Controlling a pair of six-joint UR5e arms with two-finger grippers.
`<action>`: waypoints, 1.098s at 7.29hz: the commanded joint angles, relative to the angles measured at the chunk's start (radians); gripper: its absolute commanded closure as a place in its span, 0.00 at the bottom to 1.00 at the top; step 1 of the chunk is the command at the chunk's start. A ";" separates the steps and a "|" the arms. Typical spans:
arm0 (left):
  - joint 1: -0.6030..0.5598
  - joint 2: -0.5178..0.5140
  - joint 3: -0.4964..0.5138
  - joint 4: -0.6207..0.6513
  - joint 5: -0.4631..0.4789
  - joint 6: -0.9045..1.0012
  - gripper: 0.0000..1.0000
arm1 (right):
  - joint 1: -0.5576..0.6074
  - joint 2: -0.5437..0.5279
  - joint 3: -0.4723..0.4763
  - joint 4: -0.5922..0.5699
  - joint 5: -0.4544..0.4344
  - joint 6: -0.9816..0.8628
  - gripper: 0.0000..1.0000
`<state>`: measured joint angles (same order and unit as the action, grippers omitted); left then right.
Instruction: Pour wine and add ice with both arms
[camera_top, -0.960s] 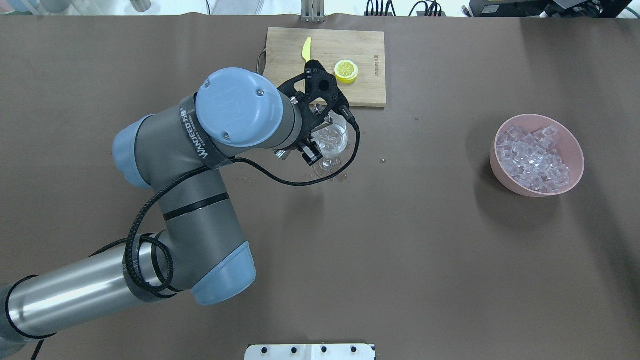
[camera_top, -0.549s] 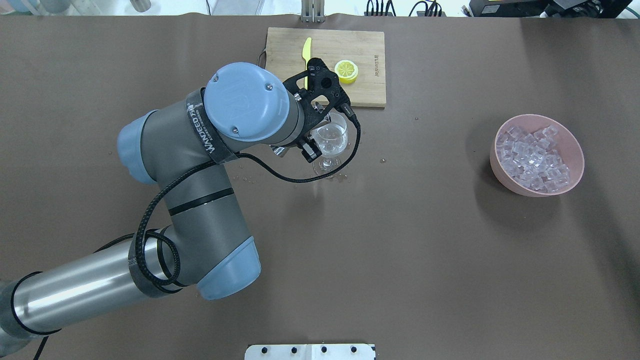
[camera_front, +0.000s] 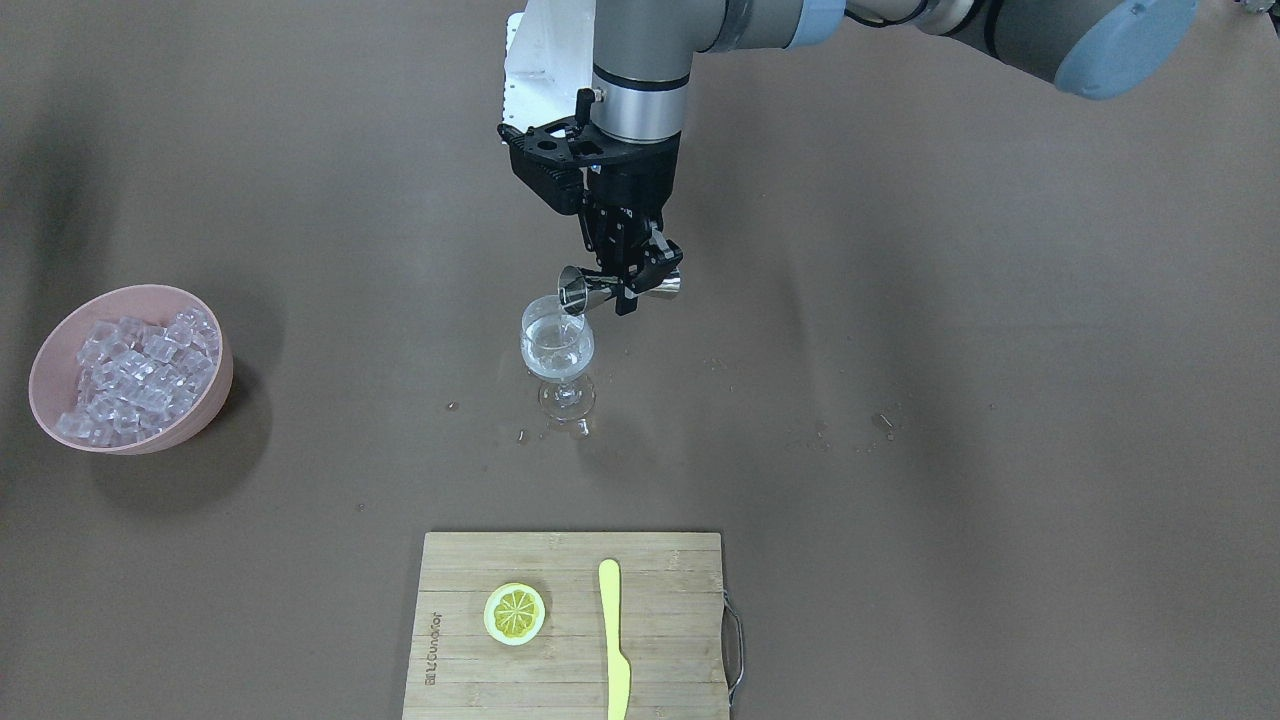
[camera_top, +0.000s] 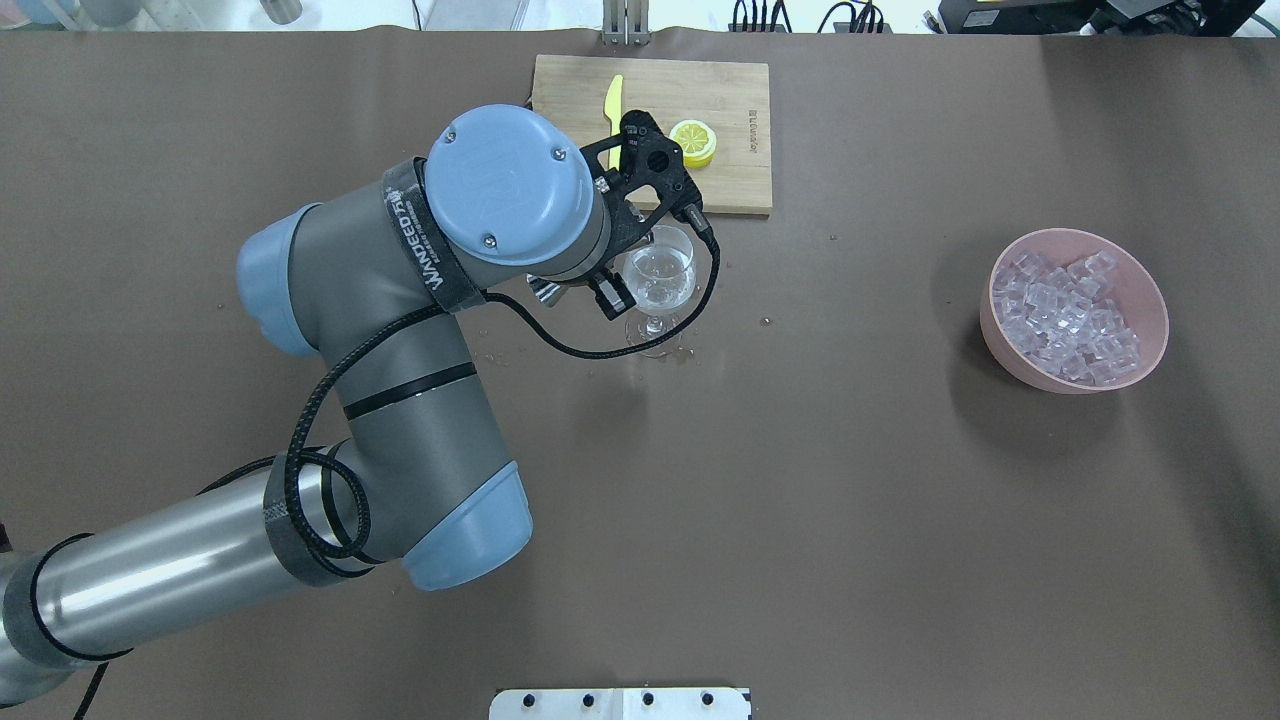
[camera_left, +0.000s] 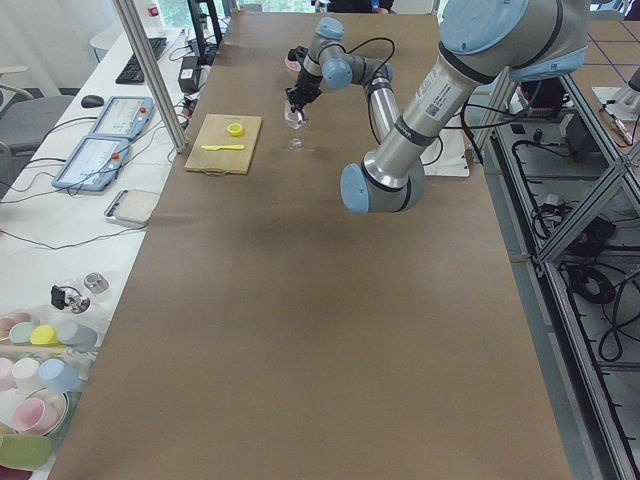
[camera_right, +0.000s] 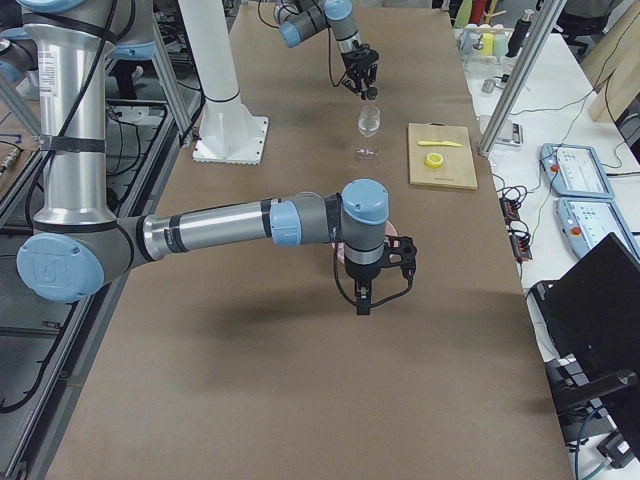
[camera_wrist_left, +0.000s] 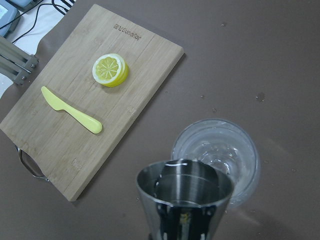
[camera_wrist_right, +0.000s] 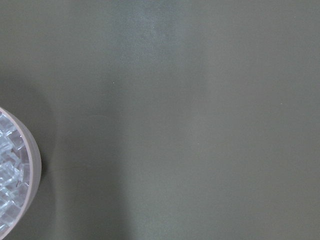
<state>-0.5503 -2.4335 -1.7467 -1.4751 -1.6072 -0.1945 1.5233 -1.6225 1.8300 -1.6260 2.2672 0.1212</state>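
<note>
Moved: left arm (camera_top: 400, 300) is swinging its wrist nearer the board (camera_top: 730, 110) than a second ago.
Left gripper (camera_front: 632, 280): clamping the jigger (camera_front: 583, 291), holding it on its side with its mouth at the glass (camera_front: 557, 350) rim.
Wine (camera_front: 556, 360): sitting in the glass's bowl.
Ice (camera_front: 130, 375): lying heaped in the bowl (camera_front: 218, 395), well apart from the glass.
Right gripper (camera_right: 363, 298): hanging just beside the bowl; how far it is opening cannot be told.
</note>
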 joint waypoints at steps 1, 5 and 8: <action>0.000 -0.019 0.003 0.057 0.003 0.042 1.00 | 0.000 -0.001 0.000 0.000 0.000 0.002 0.00; 0.001 -0.073 0.038 0.136 0.012 0.046 1.00 | 0.000 -0.001 0.000 0.000 0.002 0.002 0.00; 0.004 -0.131 0.079 0.214 0.052 0.049 1.00 | 0.000 -0.001 0.000 0.000 0.002 0.002 0.00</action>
<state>-0.5476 -2.5487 -1.6765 -1.2847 -1.5659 -0.1474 1.5233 -1.6229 1.8300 -1.6260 2.2688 0.1227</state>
